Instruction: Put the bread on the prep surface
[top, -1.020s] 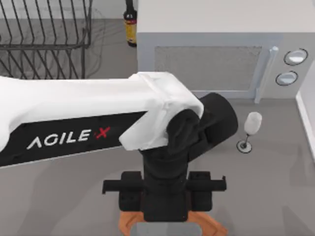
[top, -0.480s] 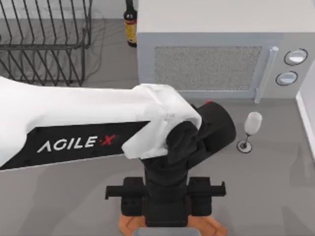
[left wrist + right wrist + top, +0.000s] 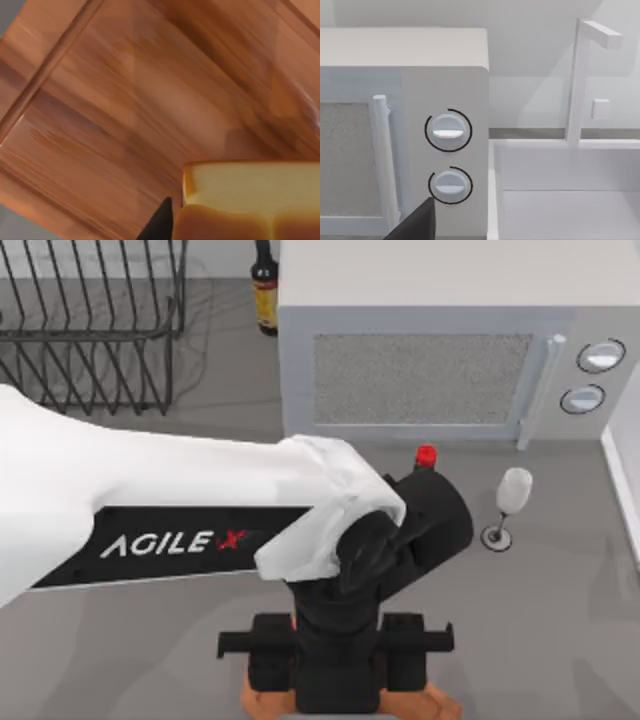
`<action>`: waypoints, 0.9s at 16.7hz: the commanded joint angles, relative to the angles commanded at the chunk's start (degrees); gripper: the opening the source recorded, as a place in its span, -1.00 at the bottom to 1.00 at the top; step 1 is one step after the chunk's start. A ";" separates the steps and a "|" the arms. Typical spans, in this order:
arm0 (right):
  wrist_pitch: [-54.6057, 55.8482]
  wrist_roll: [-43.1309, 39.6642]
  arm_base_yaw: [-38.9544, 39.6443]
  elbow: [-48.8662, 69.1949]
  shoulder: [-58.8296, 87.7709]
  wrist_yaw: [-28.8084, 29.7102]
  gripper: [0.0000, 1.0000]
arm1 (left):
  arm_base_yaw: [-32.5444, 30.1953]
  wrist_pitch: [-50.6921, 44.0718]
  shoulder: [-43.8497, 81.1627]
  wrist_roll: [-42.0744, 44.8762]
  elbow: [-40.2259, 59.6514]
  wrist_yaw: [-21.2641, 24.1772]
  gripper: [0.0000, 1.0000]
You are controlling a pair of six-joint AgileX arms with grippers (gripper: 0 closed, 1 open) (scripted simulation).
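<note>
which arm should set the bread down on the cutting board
Left. Its wrist view shows the tan bread loaf right by its camera, above the orange-brown wooden cutting board, and from above the left arm reaches over that board. The right wrist view faces the white microwave instead.

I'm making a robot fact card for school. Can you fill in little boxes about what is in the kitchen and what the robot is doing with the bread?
place: grey kitchen counter
working arm: left arm, reaching over the cutting board
left tool: above the board at the near edge of the top view
bread: at the left tool, just over the board; whether it touches the wood cannot be told
right arm: parked, its camera facing the microwave and the sink
other things: wine glass, dark bottle, wire rack, small red knob
</note>
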 joint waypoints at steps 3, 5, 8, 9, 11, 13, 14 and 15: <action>0.00 0.00 0.00 0.00 0.00 0.00 1.00 | 0.00 0.06 0.20 0.00 -0.20 -0.01 -1.00; 0.00 0.00 0.00 0.00 0.00 0.00 1.00 | 0.00 0.06 0.20 0.00 -0.20 -0.01 -0.85; 0.00 0.00 0.00 0.00 0.00 0.00 1.00 | 0.00 0.06 0.20 0.00 -0.20 -0.01 -0.40; 0.00 0.00 0.00 0.00 0.00 0.00 1.00 | 0.00 0.06 0.20 0.00 -0.20 -0.01 -0.25; 0.00 0.00 0.00 0.00 0.00 0.00 1.00 | 0.00 0.06 0.20 0.00 -0.20 -0.01 0.06; 0.00 0.00 0.00 0.00 0.00 0.00 1.00 | 0.00 0.06 0.20 0.00 -0.20 -0.01 0.36; 0.00 0.00 0.00 0.00 0.00 0.00 1.00 | 0.00 0.06 0.20 0.00 -0.20 -0.01 0.51; 0.00 0.00 0.00 0.00 0.00 0.00 1.00 | 0.00 0.06 0.20 0.00 -0.20 -0.01 0.66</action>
